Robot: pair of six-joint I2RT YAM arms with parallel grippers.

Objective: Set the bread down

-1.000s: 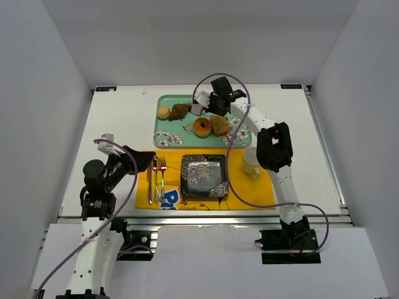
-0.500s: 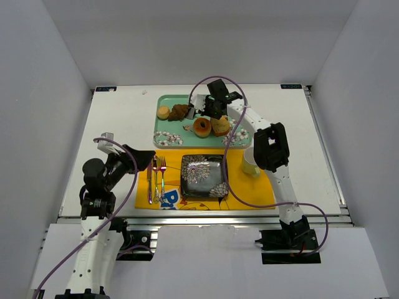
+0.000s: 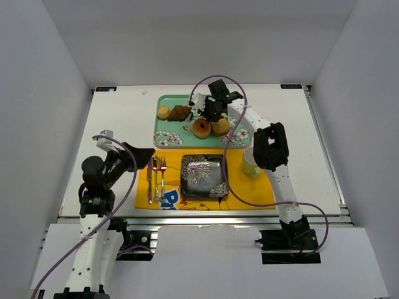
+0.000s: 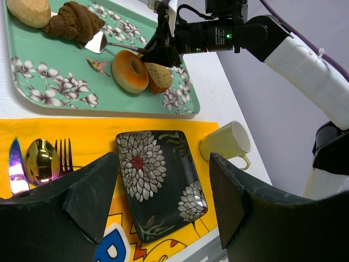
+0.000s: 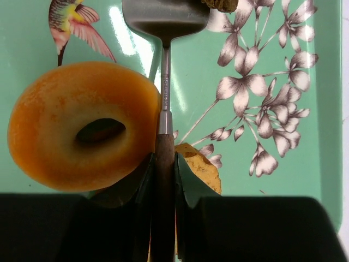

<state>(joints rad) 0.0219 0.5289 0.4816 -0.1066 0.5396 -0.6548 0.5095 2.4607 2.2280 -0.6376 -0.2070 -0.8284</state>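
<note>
Just past the far end of the spatula, at a corner of its blade, the bread lies on the green tray. Whether any of it rides on the blade cannot be told. The right gripper is clenched on the wooden handle and keeps the blade low and flat, presumably to slide under the pastry. The donut crowds one side of the shaft. Well back from the tool, the left gripper hangs spread to the left of the dark plate, the likely destination.
</note>
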